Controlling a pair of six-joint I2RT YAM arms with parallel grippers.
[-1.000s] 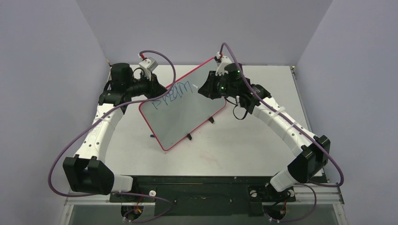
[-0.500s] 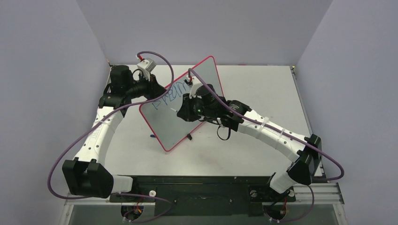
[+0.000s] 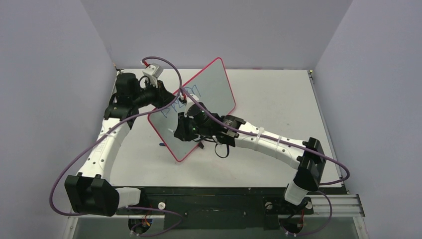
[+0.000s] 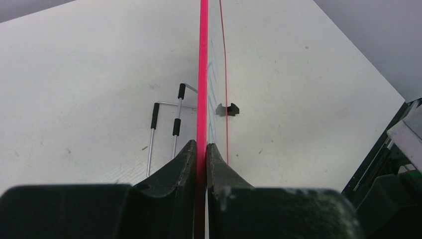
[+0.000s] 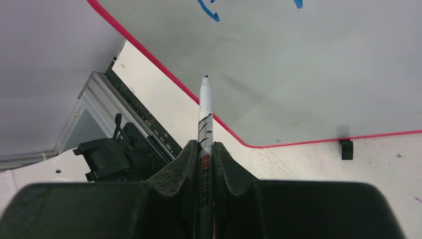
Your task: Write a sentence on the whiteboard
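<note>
Where it tilts up from the matte white bench [image 3: 278,99], the glossy whiteboard [image 3: 211,87] carries the sentence [image 3: 180,99], wobbly blue letters too small to read. Textured black left fingers [image 4: 183,162] pinch its thin red rim. The right fingers [image 5: 185,160] clamp a slim grey marker [image 5: 204,112], print illegible, near the board's rounded corner.

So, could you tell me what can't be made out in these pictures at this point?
The sentence: top external, letters too small to read, and the right arm covers the whiteboard below them.
Right wrist: only two blue stroke ends, cut off by the top edge.
Left wrist: the board is edge-on in the left gripper, so its face hardly shows.
Whether the marker tip touches the board: no view settles it.
</note>
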